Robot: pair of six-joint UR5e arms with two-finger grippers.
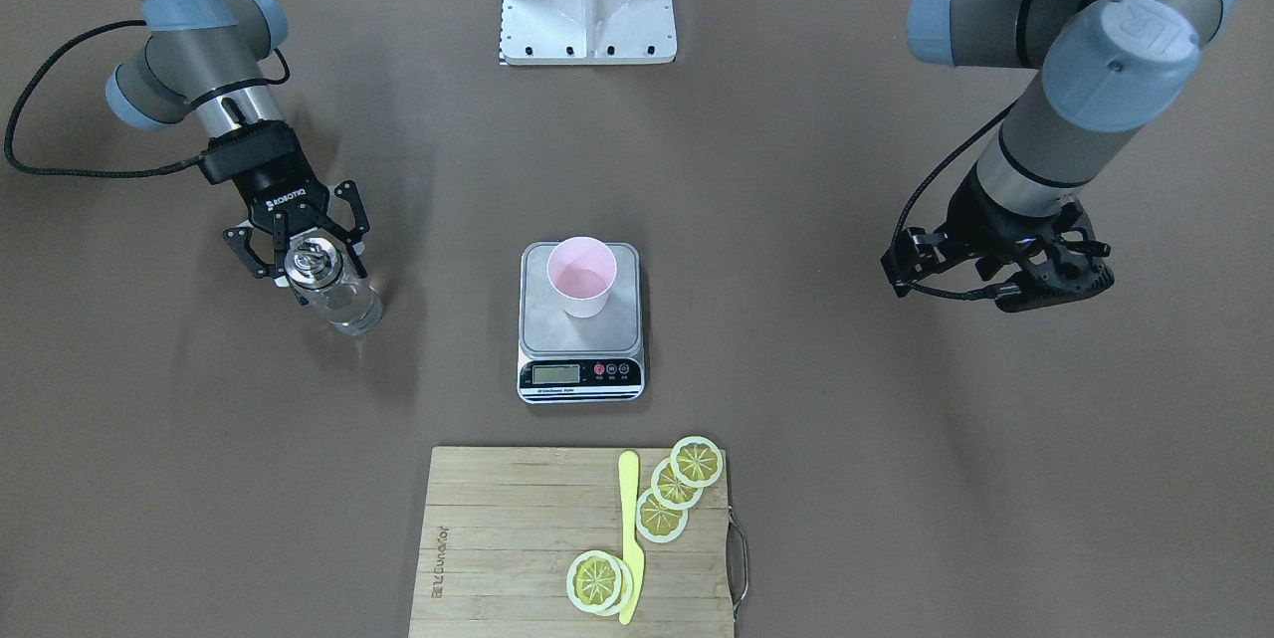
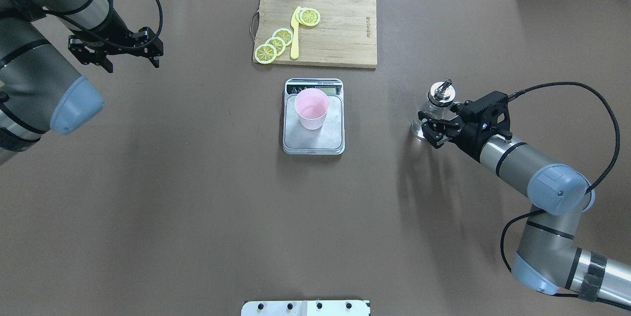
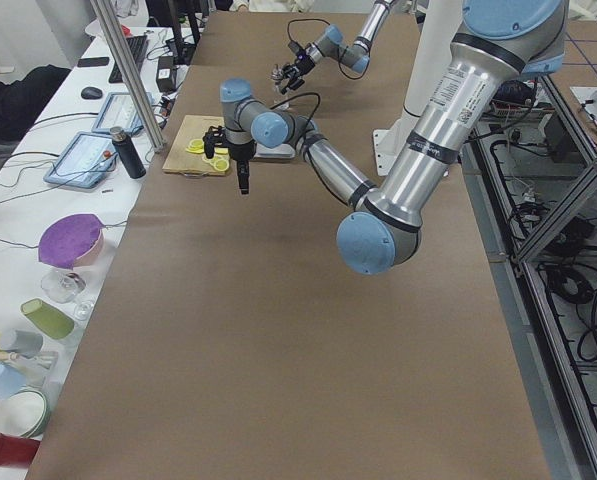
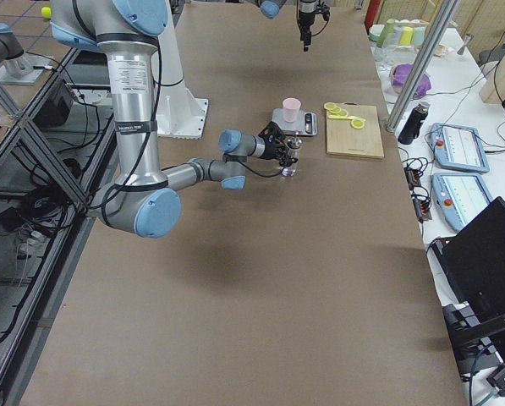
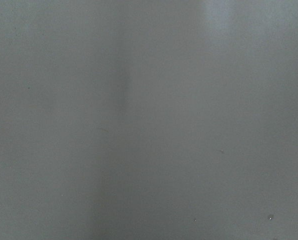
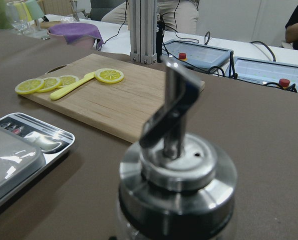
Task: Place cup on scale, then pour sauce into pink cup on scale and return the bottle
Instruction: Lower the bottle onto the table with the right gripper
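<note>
The pale pink cup [image 1: 582, 275] stands upright on the steel scale [image 1: 542, 324] at the table's middle, also in the overhead view [image 2: 311, 109]. The clear glass bottle [image 1: 333, 295] with silver cap and spout stands upright on the table to the robot's right of the scale [image 2: 438, 96], with clear sauce [image 1: 356, 312] inside. My right gripper [image 1: 309, 272] is above the table with its fingers closed on either side of the bottle. It holds the bottle. The right wrist view shows the cap [image 6: 176, 185] very close. My left gripper [image 2: 132, 62] is open and empty, raised far off to the robot's left.
A wooden cutting board [image 1: 498, 538] with lemon slices [image 1: 662, 514] and a yellow knife [image 1: 629, 538] lies beyond the scale. The white robot mount [image 1: 587, 1] is at the near edge. The left wrist view shows only bare brown table.
</note>
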